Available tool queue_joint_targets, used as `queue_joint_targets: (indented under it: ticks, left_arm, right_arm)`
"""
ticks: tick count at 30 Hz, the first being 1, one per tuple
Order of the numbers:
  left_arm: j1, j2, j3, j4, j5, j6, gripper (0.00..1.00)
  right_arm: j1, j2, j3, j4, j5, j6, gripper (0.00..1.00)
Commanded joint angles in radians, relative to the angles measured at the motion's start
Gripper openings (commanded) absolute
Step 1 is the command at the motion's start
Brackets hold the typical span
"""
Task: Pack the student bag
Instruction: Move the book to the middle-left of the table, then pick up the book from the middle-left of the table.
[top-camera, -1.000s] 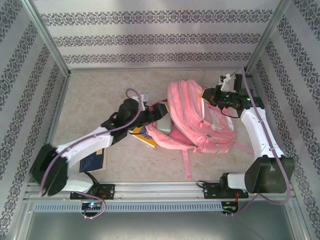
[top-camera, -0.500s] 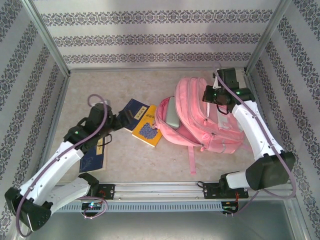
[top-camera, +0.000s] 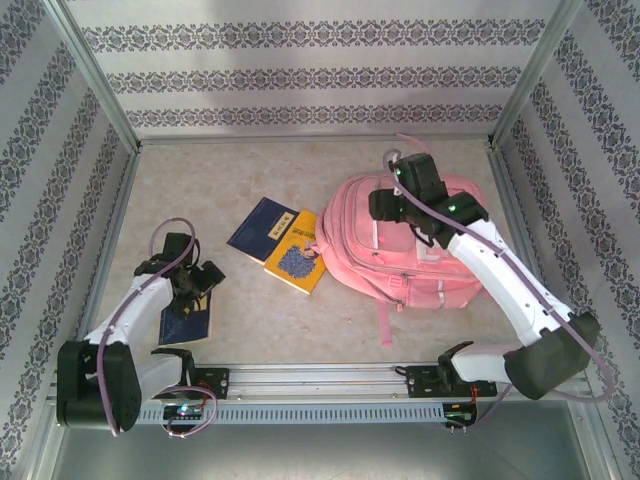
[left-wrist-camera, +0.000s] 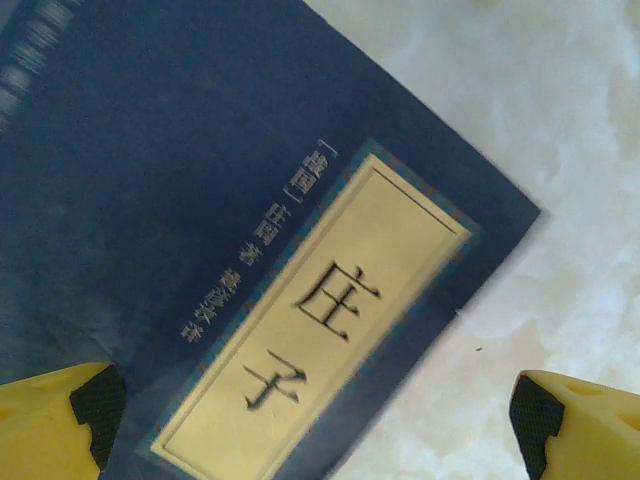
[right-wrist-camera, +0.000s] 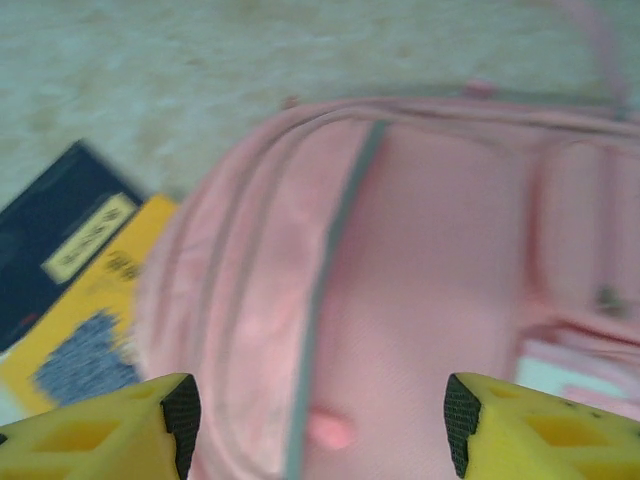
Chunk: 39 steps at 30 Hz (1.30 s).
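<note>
Near the left edge of the tabletop (top-camera: 200, 180), the left tool (left-wrist-camera: 315, 405) hung wide open over a dark blue book (left-wrist-camera: 180, 180) and held nothing. In the middle lay a second blue book (top-camera: 262, 226) with a yellow book (top-camera: 296, 264) partly on it. The student bag (top-camera: 420, 270) lay flat on the right half, touching the yellow book. The right tool (right-wrist-camera: 320, 418) hung over the bag, fingers apart, holding nothing

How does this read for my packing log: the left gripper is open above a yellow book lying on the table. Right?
Wrong colour: the book under the open left gripper is dark blue, not yellow, as the left wrist view shows. It does lie on the table.
</note>
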Motion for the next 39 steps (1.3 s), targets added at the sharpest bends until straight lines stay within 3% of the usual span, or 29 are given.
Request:
queue_joint_targets:
  ticks: [1,7,10,12,14,18,21,26,31,39]
  left_arm:
    - [0.006,0.055,-0.033,0.16,0.158,-0.027,1.0]
    - [-0.055,0.159,-0.17,0.476,0.396,-0.161,0.99]
    - [-0.143,0.085,-0.18,0.57,0.44,-0.239,0.98]
    - [-0.2,-0.033,-0.148,0.549,0.442,-0.253,0.99]
    - [-0.212,-0.161,-0.118,0.465,0.425,-0.249,0.99]
    - [-0.209,-0.377,-0.013,0.072,0.188,-0.151,0.95]
    - [-0.188,-0.37,0.042,-0.108,-0.026,-0.081,0.95]
    - [-0.142,-0.228,0.025,-0.066,-0.129,-0.095,0.95]
    - [-0.067,-0.101,-0.045,0.118,-0.095,-0.101,0.95]
    - [-0.031,-0.071,-0.17,0.346,0.117,-0.119,0.9]
  right_arm:
    - [0.081,-0.013,-0.084,0.079,-0.157,0.078,0.67]
    - [0.267,0.032,-0.148,0.164,-0.252,0.136,0.65]
    - [0.319,0.08,-0.174,0.202,-0.303,0.159,0.62]
    - [0.328,0.12,-0.192,0.232,-0.344,0.181,0.6]
    - [0.329,0.16,-0.217,0.295,-0.423,0.206,0.59]
    - [0.35,0.3,-0.174,0.354,-0.581,0.271,0.52]
    - [0.39,0.408,-0.105,0.389,-0.614,0.326,0.5]
    - [0.439,0.565,-0.012,0.497,-0.613,0.487,0.55]
    - [0.461,0.693,0.07,0.561,-0.614,0.597,0.59]
    - [0.451,0.808,0.137,0.552,-0.574,0.642,0.61]
